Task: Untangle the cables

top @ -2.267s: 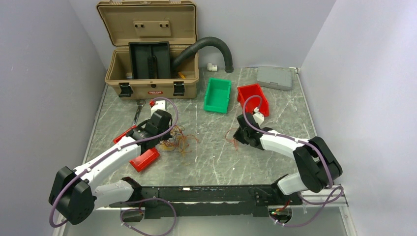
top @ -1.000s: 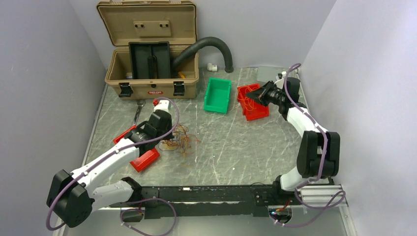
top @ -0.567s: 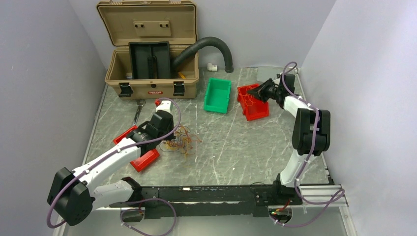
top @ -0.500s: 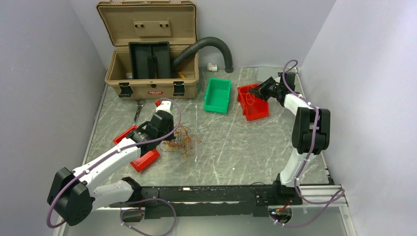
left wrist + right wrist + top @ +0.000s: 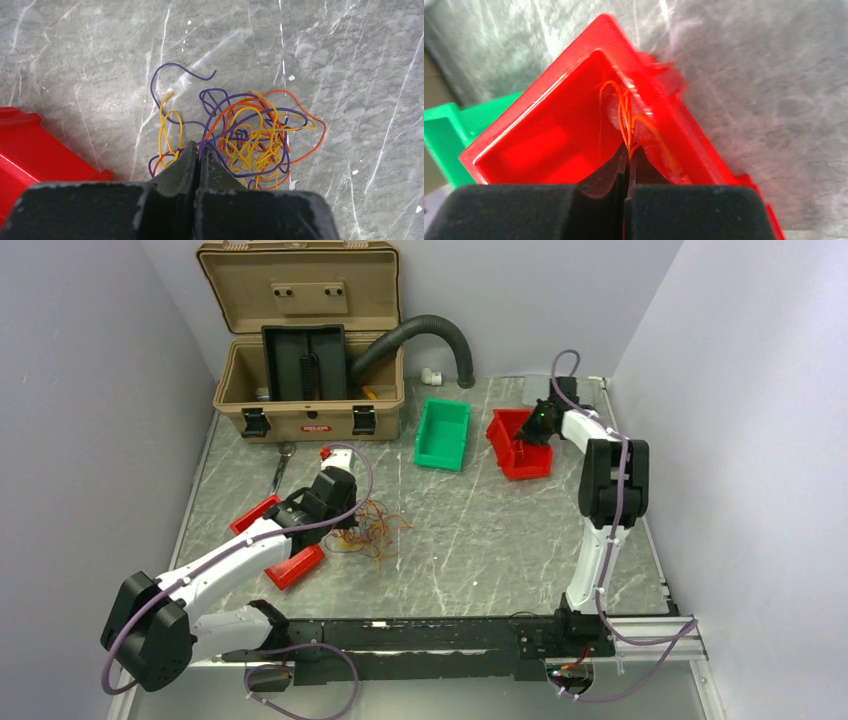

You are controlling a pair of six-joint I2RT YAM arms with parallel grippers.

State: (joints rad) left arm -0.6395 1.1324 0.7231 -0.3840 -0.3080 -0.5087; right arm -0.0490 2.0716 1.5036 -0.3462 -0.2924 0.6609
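Now your left gripper (image 5: 196,150) is pinched shut on the near edge of the tangle of thin orange, yellow and purple cables (image 5: 250,135), which sprawls sideways across the grey marbled worktop (image 5: 350,75), while your right gripper (image 5: 628,160), also closed, nips thin orange cable strands (image 5: 624,115) running straight ahead into the red plastic bin (image 5: 549,140).
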